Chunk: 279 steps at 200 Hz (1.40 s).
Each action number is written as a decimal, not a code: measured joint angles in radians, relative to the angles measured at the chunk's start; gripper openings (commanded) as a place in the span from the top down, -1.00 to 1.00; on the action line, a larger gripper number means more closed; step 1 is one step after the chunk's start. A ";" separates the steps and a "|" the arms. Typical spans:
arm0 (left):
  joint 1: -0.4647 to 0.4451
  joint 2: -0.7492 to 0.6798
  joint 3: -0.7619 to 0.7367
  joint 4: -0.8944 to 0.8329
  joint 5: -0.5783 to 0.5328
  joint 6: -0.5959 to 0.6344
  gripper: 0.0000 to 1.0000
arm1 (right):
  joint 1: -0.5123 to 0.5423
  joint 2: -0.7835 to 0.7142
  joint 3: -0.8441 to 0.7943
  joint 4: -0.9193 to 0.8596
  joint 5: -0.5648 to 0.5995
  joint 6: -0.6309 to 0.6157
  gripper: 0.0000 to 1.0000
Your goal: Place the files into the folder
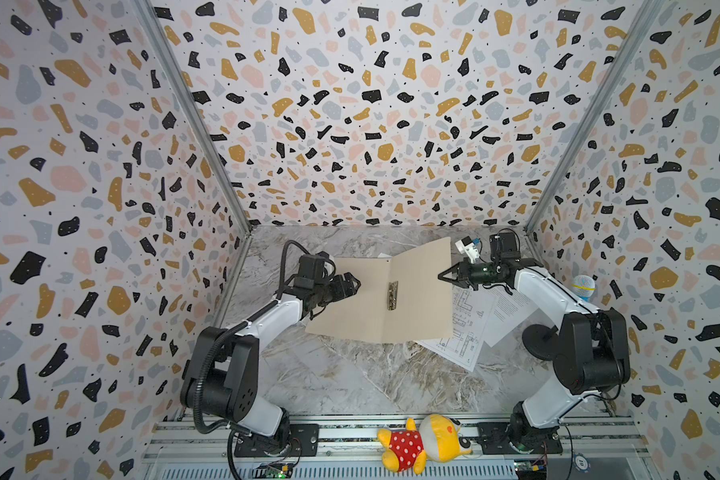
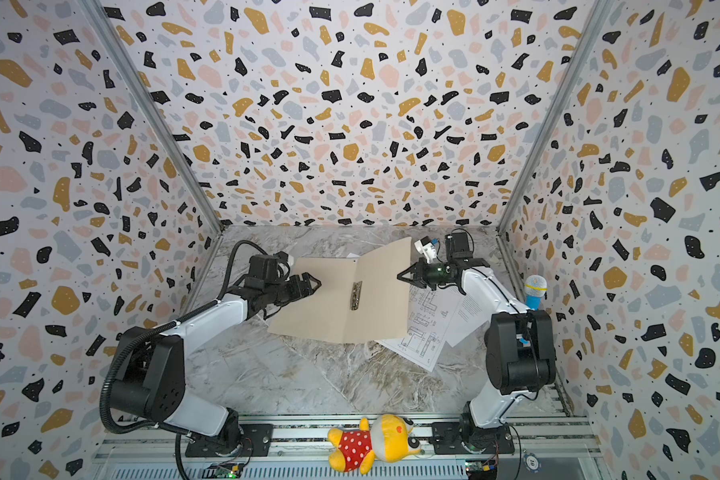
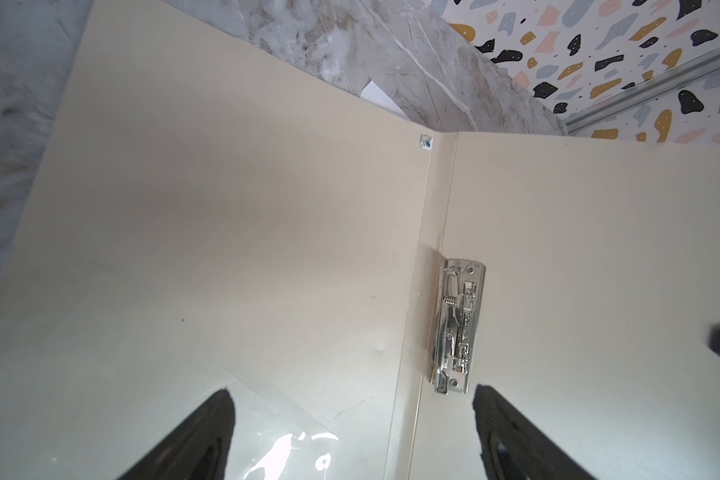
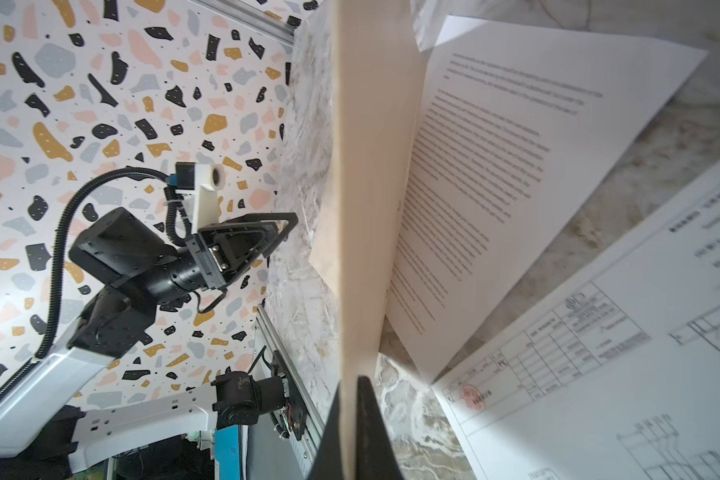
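Left hand (image 1: 353, 285) hovers over the folder's left flap, fingers (image 3: 200, 436) spread wide. The folder (image 1: 350, 316) lies open on the marble surface (image 1: 350, 382), inside facing up and left flap down. A silver clip (image 1: 392, 295) sits just beside the spine, and the left wrist view has it right ahead of the hand. Across the fold, the right flap is tilted up off the surface. The right hand (image 1: 442, 276) is pressed together on its outer edge, and the right wrist view shows the board edge-on, pinched between the fingers. Further right, the files are outside the folder, flat on the surface. The drawing sheet (image 1: 458, 338) is partly tucked under the raised flap, with the text sheet (image 1: 510, 307) just beside it, near the right arm.
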<state>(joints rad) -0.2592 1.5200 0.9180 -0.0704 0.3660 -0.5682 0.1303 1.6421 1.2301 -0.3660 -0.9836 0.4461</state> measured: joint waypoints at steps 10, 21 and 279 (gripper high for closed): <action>0.000 -0.006 -0.002 0.000 0.000 0.000 -0.81 | 0.009 -0.010 0.001 0.011 -0.011 0.013 1.00; 0.000 -0.014 -0.006 0.002 0.000 0.000 -0.81 | 0.023 -0.022 0.001 0.016 -0.018 0.023 1.00; -0.006 0.203 0.167 0.006 -0.008 0.002 -0.89 | 0.157 0.040 -0.194 0.108 0.350 0.020 -0.76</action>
<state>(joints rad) -0.2649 1.7229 1.0851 -0.0639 0.3580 -0.5659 0.2874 1.6821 1.0359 -0.2577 -0.6334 0.4660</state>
